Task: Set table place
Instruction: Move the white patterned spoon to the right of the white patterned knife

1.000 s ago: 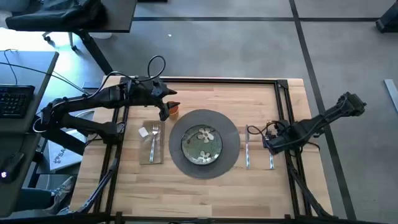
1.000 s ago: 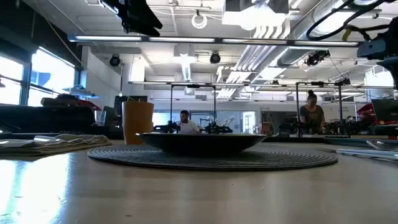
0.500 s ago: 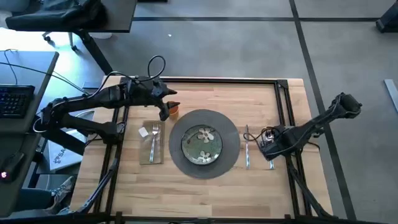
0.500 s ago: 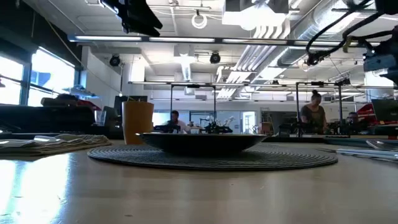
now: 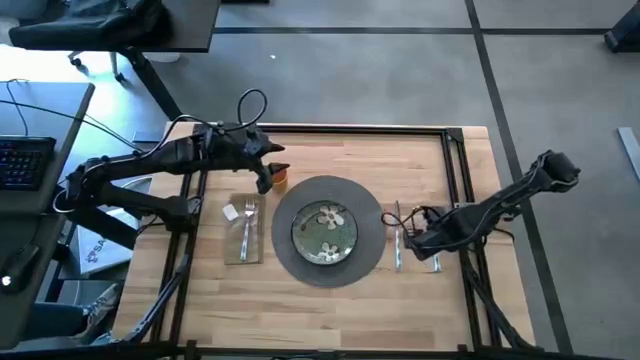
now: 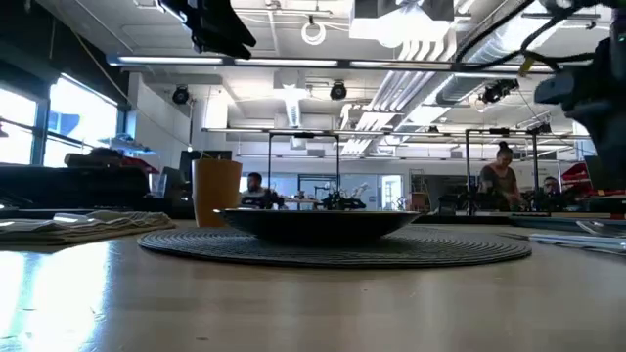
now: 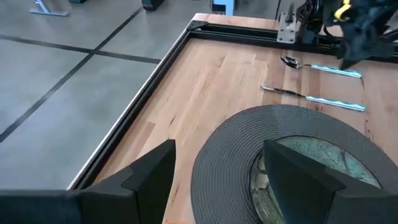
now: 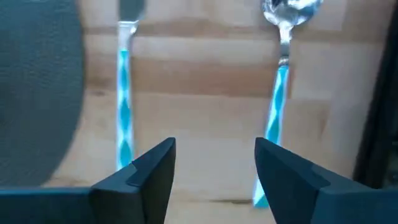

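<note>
On the table (image 5: 330, 305) lies a round dark-grey placemat (image 5: 372, 215) bearing a green flowered plate (image 5: 326, 231). An orange cup (image 5: 280, 178) stands at the mat's far left. Left of the mat, a fork (image 5: 247, 225) lies on a beige napkin (image 5: 238, 245). Right of the mat lie a knife (image 5: 398, 250) and a spoon (image 5: 436, 262), side by side. My left gripper (image 7: 217, 180) hangs open high above the cup (image 6: 216, 192). My right gripper (image 8: 211, 168) is open, well above the strip of wood between the knife (image 8: 124, 93) and the spoon (image 8: 280, 81).
A black metal frame (image 5: 455, 170) edges the tabletop, and its rail runs just right of the spoon. A grey desk with a keyboard (image 5: 25, 160) stands beyond the table's left edge. Bare wood spans the near part of the table.
My right gripper has moved toward the table's left edge, from beside the spoon to above the knife and spoon handles, staying open. The cutlery has not moved.
</note>
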Controlling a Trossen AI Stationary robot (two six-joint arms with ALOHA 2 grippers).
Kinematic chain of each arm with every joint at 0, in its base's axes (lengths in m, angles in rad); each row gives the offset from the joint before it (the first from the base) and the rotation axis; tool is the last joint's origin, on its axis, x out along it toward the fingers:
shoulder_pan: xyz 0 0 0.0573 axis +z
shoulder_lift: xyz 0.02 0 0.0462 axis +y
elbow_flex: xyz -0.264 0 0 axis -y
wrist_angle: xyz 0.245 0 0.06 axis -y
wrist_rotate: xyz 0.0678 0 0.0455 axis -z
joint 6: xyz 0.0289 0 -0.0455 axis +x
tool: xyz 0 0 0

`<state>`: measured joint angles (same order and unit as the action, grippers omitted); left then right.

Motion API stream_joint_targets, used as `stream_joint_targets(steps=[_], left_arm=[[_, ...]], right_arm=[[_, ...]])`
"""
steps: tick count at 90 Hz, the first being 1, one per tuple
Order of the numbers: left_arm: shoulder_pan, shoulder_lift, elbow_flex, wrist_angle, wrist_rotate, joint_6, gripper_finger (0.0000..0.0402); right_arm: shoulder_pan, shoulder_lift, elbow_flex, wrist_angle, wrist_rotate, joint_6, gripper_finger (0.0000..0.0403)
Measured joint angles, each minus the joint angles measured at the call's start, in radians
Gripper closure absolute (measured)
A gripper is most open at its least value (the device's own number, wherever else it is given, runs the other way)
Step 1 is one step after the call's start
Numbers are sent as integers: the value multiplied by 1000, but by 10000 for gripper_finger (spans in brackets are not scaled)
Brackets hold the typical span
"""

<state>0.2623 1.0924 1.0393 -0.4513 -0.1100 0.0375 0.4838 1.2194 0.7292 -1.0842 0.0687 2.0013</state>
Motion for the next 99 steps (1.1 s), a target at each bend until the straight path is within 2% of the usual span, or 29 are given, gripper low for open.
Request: stream_joint_targets(steps=[16, 24, 39, 55, 99], left_arm=[[0, 0, 0, -1, 3, 4, 179], [0, 0, 0, 0, 3, 1, 179], [0, 0, 0, 0, 3, 10, 179], [0, 0, 0, 0, 3, 19, 179], [0, 8, 0, 0, 3, 17, 179]], right_arm=[[33, 11, -89, 178, -105, 9, 208], [52, 11, -112, 166, -123, 59, 208], [56, 4, -113, 27, -130, 59, 209], [54, -2, -113, 2, -116, 46, 209], [50, -5, -260, 174, -118, 108, 209]])
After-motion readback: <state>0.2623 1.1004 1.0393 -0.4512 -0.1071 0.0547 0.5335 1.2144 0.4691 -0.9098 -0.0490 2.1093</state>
